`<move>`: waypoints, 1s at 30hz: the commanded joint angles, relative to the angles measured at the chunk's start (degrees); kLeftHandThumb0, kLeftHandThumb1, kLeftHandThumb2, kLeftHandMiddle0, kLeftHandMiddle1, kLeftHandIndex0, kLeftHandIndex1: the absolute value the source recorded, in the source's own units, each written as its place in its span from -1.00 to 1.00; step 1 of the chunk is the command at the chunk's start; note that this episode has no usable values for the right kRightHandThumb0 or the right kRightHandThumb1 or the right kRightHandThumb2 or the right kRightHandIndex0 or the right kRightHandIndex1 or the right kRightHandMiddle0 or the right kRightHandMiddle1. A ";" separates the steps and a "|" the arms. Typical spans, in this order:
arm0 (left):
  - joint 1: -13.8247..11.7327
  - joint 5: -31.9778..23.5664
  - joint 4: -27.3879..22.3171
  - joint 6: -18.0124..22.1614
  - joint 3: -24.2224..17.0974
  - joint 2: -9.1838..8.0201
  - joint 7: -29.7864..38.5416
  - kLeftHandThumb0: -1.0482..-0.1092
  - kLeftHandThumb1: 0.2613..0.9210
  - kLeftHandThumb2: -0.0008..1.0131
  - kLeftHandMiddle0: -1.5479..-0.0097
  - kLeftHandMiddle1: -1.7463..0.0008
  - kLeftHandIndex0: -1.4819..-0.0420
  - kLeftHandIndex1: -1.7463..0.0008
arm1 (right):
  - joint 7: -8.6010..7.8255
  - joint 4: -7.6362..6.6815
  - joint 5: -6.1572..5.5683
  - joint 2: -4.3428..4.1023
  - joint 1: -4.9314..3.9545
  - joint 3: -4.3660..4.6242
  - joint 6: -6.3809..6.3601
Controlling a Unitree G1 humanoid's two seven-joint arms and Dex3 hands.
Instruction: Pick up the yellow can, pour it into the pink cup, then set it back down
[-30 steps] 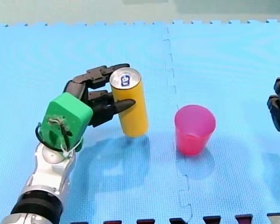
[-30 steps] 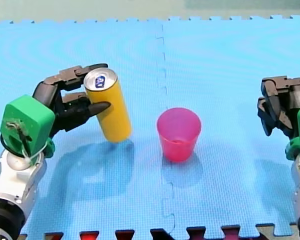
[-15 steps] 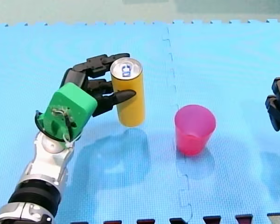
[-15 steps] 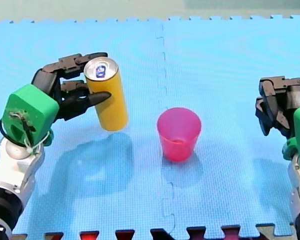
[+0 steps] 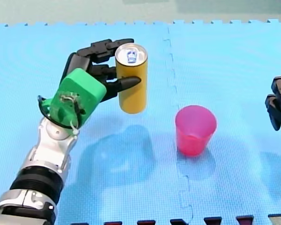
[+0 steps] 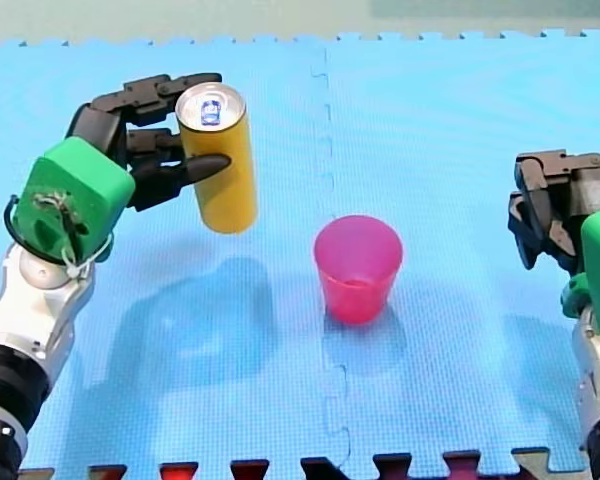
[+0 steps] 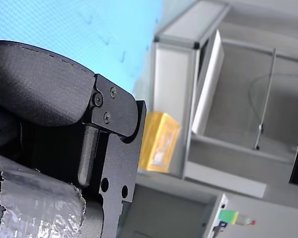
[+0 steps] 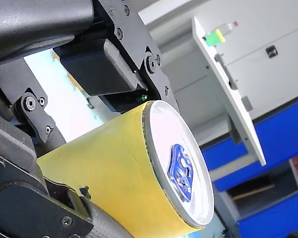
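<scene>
Where the left arm enters from the left of the head views, the left hand (image 5: 96, 70) is closed around the yellow can (image 5: 132, 82). Two black fingers (image 5: 103, 47) wrap behind the upper body of the can near the rim, and the thumb (image 5: 126, 84) presses across its front face. Contact is made on both sides. The can stands nearly upright, lid up. It appears to be held clear of the blue mat (image 5: 225, 61), since its shadow falls apart from its base, but the gap itself cannot be confirmed outright.

The pink cup (image 5: 195, 130) stands upright on the mat, mouth up, to the right of the can and nearer the robot, apart from it. The right hand (image 6: 555, 215) is at the right edge of the mat, well apart from the cup, with its fingers curled in and holding nothing.

The second wrist view gives close detail at the left hand: the silver lid (image 8: 164, 129) with a blue pull tab (image 8: 181, 168), and black finger links (image 8: 97, 67) set against the yellow wall. Beyond the can stand grey cabinets (image 8: 268, 29) with blue panels.

The first wrist view shows a black hand housing (image 7: 64, 99) wrapped with grey tape (image 7: 35, 208), a strip of the mat, and a grey cabinet frame (image 7: 171, 89) with a yellow box (image 7: 159, 141) beside it.
</scene>
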State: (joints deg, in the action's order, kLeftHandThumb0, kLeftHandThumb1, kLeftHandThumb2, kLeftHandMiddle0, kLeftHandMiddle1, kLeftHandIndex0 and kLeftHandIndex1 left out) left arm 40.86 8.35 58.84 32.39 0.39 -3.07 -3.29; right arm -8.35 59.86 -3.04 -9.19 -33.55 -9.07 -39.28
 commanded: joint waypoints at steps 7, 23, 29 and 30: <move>3.32 1.29 3.37 -1.21 0.92 0.78 -2.70 0.34 0.48 -1.00 -0.82 0.99 -0.70 1.00 | 0.19 -0.26 -0.08 -0.03 -0.06 0.01 -0.16; 8.65 4.41 5.85 -3.86 3.54 3.19 -6.57 0.31 0.48 -1.00 -0.84 0.99 -0.71 1.00 | 0.39 -1.86 -0.27 0.41 0.34 0.24 0.62; 8.97 6.54 5.75 -3.83 5.34 3.36 -8.02 0.31 0.47 -1.00 -0.84 0.98 -0.71 1.00 | 1.03 -2.44 0.09 0.68 0.66 0.41 0.59; 8.94 7.18 5.79 -3.71 5.83 3.25 -8.43 0.31 0.47 -1.00 -0.85 0.98 -0.71 1.00 | 1.31 -2.44 0.27 0.71 0.71 0.47 0.34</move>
State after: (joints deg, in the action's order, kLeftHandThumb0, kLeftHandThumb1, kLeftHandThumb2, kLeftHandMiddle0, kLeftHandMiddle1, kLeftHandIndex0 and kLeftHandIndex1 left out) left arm 49.26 15.04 64.83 28.21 5.63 0.47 -11.05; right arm -7.44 57.64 -2.98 -8.40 -32.98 -8.63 -38.66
